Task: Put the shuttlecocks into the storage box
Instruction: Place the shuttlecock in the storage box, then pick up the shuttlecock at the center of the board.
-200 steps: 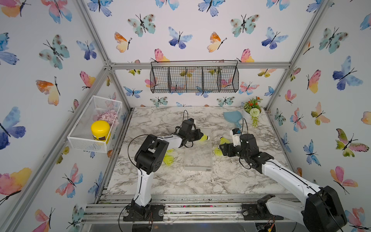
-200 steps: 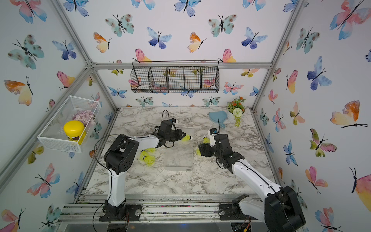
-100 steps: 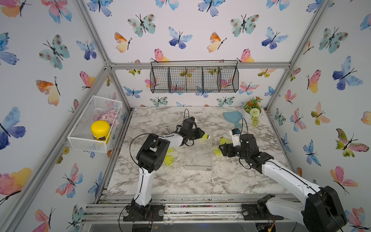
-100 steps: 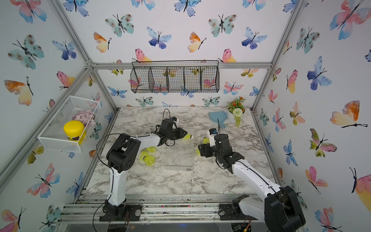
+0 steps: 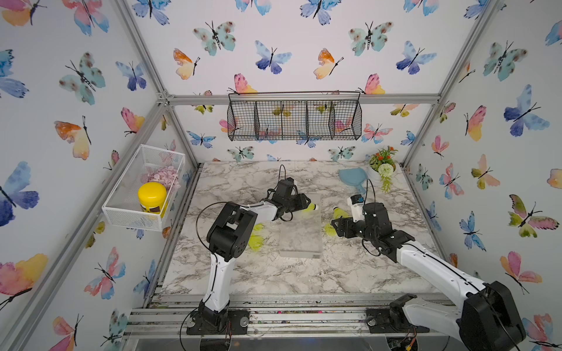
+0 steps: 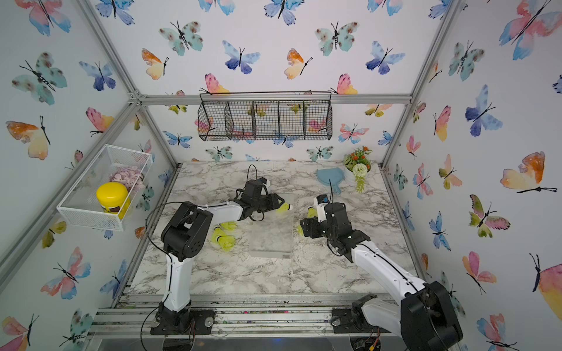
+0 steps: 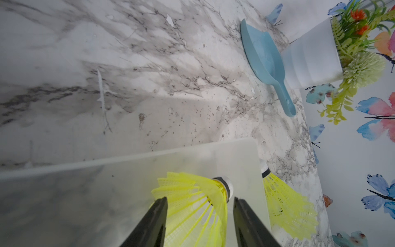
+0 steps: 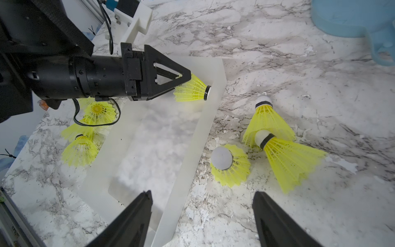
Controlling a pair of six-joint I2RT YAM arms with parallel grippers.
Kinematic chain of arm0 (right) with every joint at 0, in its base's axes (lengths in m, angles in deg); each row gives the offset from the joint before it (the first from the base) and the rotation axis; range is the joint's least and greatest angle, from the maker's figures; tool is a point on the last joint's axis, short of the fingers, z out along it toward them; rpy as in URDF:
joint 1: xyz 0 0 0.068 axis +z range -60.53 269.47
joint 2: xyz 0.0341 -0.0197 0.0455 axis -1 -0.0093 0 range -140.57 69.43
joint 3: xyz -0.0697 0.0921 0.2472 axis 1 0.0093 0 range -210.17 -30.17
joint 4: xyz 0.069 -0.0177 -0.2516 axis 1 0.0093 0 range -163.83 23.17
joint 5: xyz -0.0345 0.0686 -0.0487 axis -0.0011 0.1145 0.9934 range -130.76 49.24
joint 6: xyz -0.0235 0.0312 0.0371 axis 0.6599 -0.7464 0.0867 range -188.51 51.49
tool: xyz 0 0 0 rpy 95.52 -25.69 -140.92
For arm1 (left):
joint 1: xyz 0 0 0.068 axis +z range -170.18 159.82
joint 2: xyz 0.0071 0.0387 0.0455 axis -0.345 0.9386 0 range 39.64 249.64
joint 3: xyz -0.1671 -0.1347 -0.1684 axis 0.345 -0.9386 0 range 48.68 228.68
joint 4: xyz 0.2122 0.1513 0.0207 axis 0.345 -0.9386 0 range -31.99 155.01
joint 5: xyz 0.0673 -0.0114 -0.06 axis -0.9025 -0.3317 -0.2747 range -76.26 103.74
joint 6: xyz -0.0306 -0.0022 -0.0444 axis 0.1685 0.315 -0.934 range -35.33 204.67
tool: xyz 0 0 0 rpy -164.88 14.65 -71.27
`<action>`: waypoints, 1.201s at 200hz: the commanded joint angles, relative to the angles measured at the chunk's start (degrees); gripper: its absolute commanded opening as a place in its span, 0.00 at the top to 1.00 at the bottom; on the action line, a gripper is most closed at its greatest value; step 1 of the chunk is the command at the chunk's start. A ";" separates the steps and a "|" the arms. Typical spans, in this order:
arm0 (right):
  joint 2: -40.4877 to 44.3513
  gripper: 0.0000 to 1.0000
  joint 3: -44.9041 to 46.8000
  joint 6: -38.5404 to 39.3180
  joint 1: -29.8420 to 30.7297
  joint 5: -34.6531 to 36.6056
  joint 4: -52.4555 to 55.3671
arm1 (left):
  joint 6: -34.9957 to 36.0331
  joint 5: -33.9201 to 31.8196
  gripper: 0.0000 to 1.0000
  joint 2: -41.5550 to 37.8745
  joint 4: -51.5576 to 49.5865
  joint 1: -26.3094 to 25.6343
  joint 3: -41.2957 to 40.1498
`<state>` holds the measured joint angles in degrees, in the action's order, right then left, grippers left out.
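tabletop (image 5: 243, 273) holds six shuttlecocks (image 8: 230, 169) outside the storage box (image 8: 201, 132); left gripper (image 7: 199, 198), fingers (image 7: 154, 222) parted, brackets the first shuttlecock (image 8: 190, 92) above it; right gripper (image 8: 202, 192) gapes empty.

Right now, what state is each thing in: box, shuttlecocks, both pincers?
Frosted clear plastic storage box, open-topped, flat.
Neon yellow plastic shuttlecock in its far corner, on its side, ungripped.
Left pincer, open around it.
Right pincer, open, empty.
Standing shuttlecock, outside the box, tip up.
Two overlapping shuttlecocks, outside, lying down.
Shuttlecock cluster, outside, opposite side.
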<state>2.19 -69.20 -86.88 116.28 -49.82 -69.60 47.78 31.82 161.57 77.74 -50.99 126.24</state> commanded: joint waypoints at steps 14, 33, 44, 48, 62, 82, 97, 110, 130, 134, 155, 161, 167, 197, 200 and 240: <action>-0.06 0.19 0.18 0.97 -0.18 -0.19 0.50 | 1.85 -2.52 0.43 -3.89 -1.65 0.17 -0.80; -0.51 0.19 -0.04 1.38 -0.18 0.27 0.82 | 2.55 -3.38 0.39 -5.65 -2.25 0.15 -1.48; -0.99 0.19 -0.39 1.70 -0.14 0.46 1.13 | 3.27 -3.87 0.36 -6.92 -2.57 0.16 -1.87; -1.23 0.19 -0.63 1.80 -0.17 0.66 1.35 | 3.58 -3.98 0.35 -7.16 -2.88 0.14 -1.90; -1.99 0.19 -1.29 2.33 -0.18 1.20 1.89 | 4.72 -4.66 0.33 -9.40 -4.18 0.20 -1.67; -3.32 0.19 -2.30 3.10 -0.18 2.03 2.64 | 6.48 -5.56 0.31 -11.88 -6.19 0.22 -1.74; -4.21 0.19 -3.13 3.74 -0.18 2.47 3.34 | 7.75 -6.53 0.30 -14.35 -7.61 0.21 -2.34; -4.85 0.20 -3.81 4.33 -0.18 2.77 3.85 | 9.02 -7.48 0.30 -17.27 -8.83 0.15 -3.56; -5.99 0.22 -4.60 5.32 -0.18 3.03 4.53 | 11.04 -8.91 0.29 -22.37 -10.81 0.26 -6.85; -6.25 0.22 -4.77 5.54 -0.18 3.25 4.77 | 11.36 -9.31 0.29 -23.54 -11.29 0.23 -7.75; -7.57 0.24 -5.56 6.47 -0.18 3.48 5.43 | 12.54 -10.39 0.29 -29.67 -12.76 0.61 -12.81; -7.92 0.24 -5.86 6.70 -0.18 3.55 5.73 | 13.02 -10.70 0.28 -31.49 -13.39 0.70 -14.18; -8.40 0.24 -6.18 6.95 -0.18 3.49 5.93 | 13.41 -10.97 0.29 -33.26 -13.95 0.89 -15.43; -9.95 0.25 -7.44 8.04 -0.18 3.11 6.65 | 13.96 -9.59 0.28 -42.36 -16.60 3.45 -21.98; -10.16 0.25 -7.54 8.17 -0.18 3.32 6.69 | 13.95 -9.26 0.28 -43.18 -16.86 3.78 -22.63; -12.53 0.27 -9.26 9.50 -0.18 4.31 7.84 | 14.26 -7.93 0.25 -54.55 -21.96 6.94 -28.93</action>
<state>-8.90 -76.45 -79.14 116.28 -46.81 -63.87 60.70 22.80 112.94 60.45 -45.15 99.68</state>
